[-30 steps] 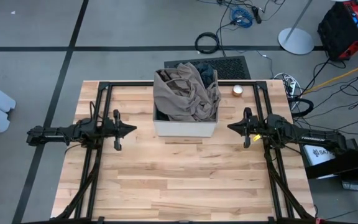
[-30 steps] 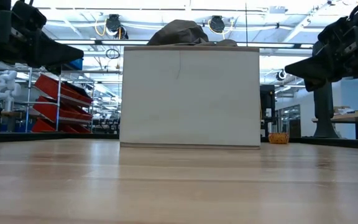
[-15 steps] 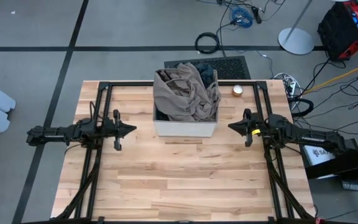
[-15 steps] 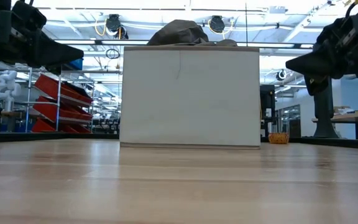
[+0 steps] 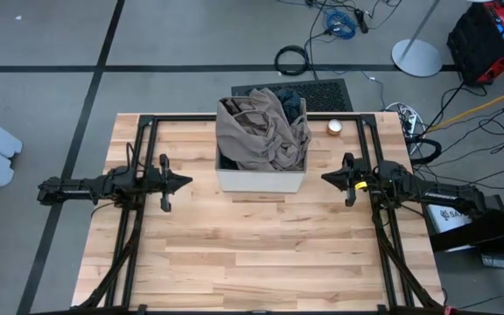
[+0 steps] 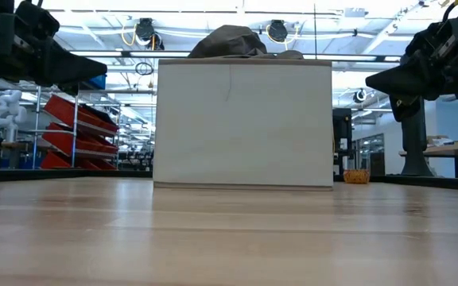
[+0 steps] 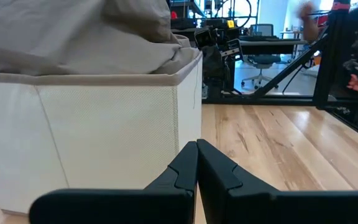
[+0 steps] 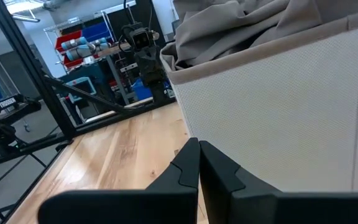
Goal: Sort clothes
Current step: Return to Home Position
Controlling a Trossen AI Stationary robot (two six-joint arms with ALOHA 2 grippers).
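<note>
A white fabric box [image 5: 261, 181] stands on the table's far middle, heaped with clothes. A taupe-brown piece [image 5: 261, 131] lies on top and hangs over the rim; a dark piece [image 5: 285, 94] shows at the far side. The taupe heap also rises above the box [image 6: 243, 123] in the low view [image 6: 229, 40]. My left gripper [image 5: 186, 182] is shut, level, left of the box, pointing at it, with a gap between. My right gripper [image 5: 325, 179] is shut, level, right of the box, also apart from it. Each wrist view shows shut fingertips, left [image 7: 197, 147] and right [image 8: 199, 144], before the box wall.
A small round tin [image 5: 334, 127] sits on the table to the far right of the box. Black frame rails [image 5: 143, 140] run along both sides of the table. Bare wood [image 5: 252, 254] stretches from the box to the near edge.
My right gripper has rolled a little about its own pointing line while staying in place, still shut. The left gripper, the box and the clothes have kept still.
</note>
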